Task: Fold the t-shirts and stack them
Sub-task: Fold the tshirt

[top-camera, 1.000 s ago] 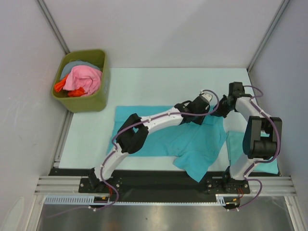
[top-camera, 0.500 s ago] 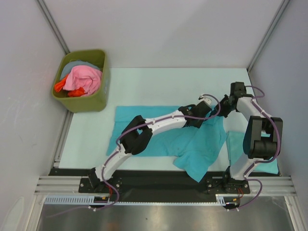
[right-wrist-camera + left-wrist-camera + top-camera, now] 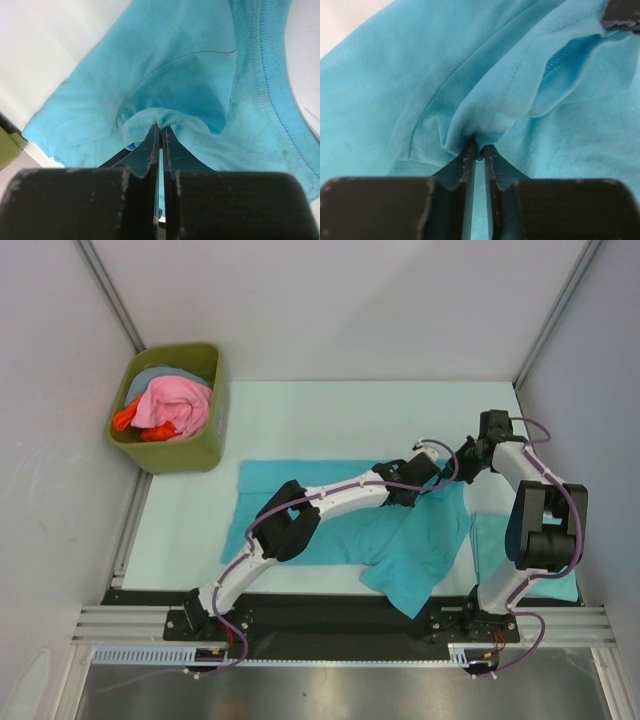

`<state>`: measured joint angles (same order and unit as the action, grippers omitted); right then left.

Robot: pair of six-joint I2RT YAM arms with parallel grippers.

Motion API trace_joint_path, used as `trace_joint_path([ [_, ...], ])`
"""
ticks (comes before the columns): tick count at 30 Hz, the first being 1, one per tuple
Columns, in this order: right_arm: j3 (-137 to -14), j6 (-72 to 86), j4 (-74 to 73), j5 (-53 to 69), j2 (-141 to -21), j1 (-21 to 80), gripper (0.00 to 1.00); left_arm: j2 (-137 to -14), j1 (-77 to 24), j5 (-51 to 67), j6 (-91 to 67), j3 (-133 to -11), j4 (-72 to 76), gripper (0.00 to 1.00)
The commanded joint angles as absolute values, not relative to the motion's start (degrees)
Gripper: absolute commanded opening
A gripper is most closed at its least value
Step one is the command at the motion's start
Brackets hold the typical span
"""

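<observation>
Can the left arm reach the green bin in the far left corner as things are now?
Probably not yet: the left gripper is pinching the spread t-shirt far to the right. Nothing stands between it and the green bin; it must let go first.

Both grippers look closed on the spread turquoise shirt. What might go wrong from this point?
1. The left gripper and right gripper each pinch only a small pucker of the t-shirt at their tips; it may slip when lifted.
2. The shirt's near corner lies over the black base rail and might snag there.
</observation>
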<state>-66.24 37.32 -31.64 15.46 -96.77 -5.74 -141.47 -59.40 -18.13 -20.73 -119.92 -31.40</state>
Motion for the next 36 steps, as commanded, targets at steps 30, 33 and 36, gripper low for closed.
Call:
trace_joint_path([
  [30,-58.01,29.0,-36.74,19.51,-88.33,-5.01,0.0,-124.98,-57.75,-15.65,-13.36,-106.08,-39.02,0.0],
  [33,-55.64,30.14,-36.3,20.12,-87.36,-4.84,0.0,-125.33,-57.13,-15.03,-12.48,-105.3,-39.46,0.0],
  [36,-54.67,30.76,-35.95,19.43,-86.57,-4.66,0.0,-124.89,-56.34,-14.68,-12.22,-103.63,-38.41,0.0],
])
